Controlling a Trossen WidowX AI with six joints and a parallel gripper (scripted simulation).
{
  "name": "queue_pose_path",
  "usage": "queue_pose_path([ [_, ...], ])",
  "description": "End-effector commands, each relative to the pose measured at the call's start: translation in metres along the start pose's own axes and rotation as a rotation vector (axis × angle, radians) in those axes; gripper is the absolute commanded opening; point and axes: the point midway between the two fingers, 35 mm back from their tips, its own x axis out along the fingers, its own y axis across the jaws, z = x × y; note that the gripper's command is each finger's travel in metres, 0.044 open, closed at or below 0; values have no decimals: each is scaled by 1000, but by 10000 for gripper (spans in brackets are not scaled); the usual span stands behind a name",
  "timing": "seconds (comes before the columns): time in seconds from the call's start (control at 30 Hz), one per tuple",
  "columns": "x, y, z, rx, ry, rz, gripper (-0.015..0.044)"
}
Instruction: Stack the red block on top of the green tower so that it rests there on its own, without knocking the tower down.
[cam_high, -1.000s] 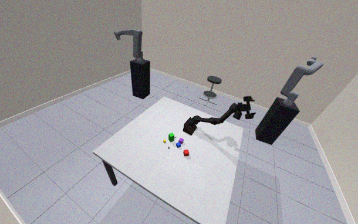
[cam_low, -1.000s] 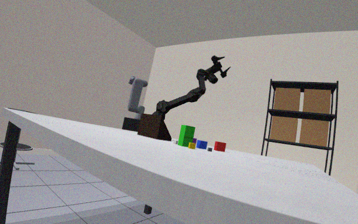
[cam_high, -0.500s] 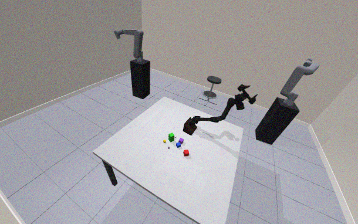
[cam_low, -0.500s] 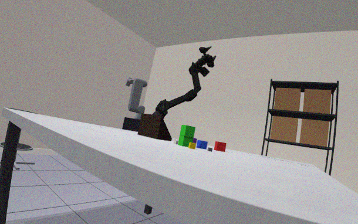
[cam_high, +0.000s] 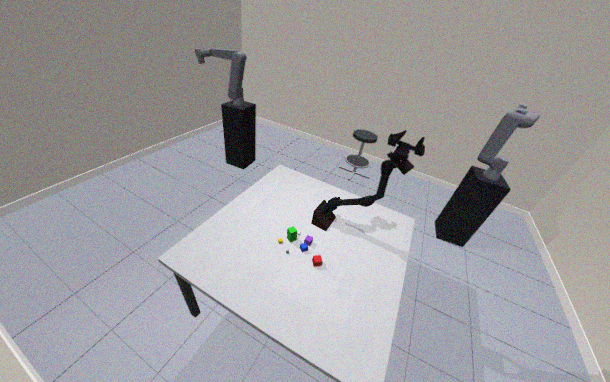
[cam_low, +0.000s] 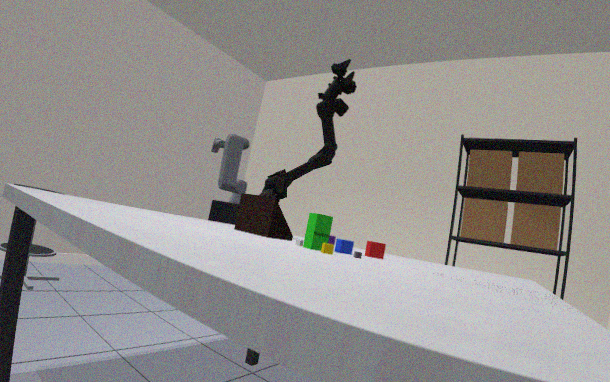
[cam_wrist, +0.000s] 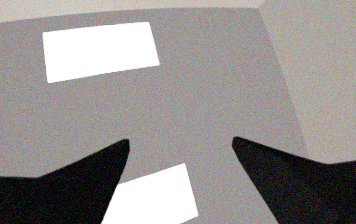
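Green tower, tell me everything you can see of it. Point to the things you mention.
The green tower (cam_high: 292, 234) (cam_low: 318, 231) stands upright on the white table (cam_high: 240, 250) (cam_low: 150, 245), taller than any block near it. It is plain bright green with flat faces and sharp edges; a dark line partway up suggests stacked blocks, though how many I cannot tell. Its material is unclear. Nothing sits on top, and the gripper (cam_high: 407, 137) (cam_low: 351, 71) (cam_wrist: 182, 143) is well away.

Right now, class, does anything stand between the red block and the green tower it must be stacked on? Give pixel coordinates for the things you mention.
Yes: the blue block (cam_high: 304, 247) (cam_low: 344, 246) sits between the red block (cam_high: 317, 260) (cam_low: 375, 249) and the green tower (cam_high: 292, 234) (cam_low: 318, 231), with the purple block (cam_high: 308, 240) (cam_low: 332, 239) close beside that path.
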Motion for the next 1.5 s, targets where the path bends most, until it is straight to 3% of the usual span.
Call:
queue_pose_path([
  [0.0, 6, 44, -7, 133, 10, 95, 440],
  [0.27, 12, 142, 15, 430, -2, 325, 440],
  [0.57, 2, 235, 82, 744, -55, 596, 440],
  [0.93, -24, 297, 177, 942, -143, 866, 440],
  [1.2, -79, 343, 276, 1112, -242, 1214, 440],
  [1.47, -156, 356, 374, 1214, -358, 1592, 440],
])
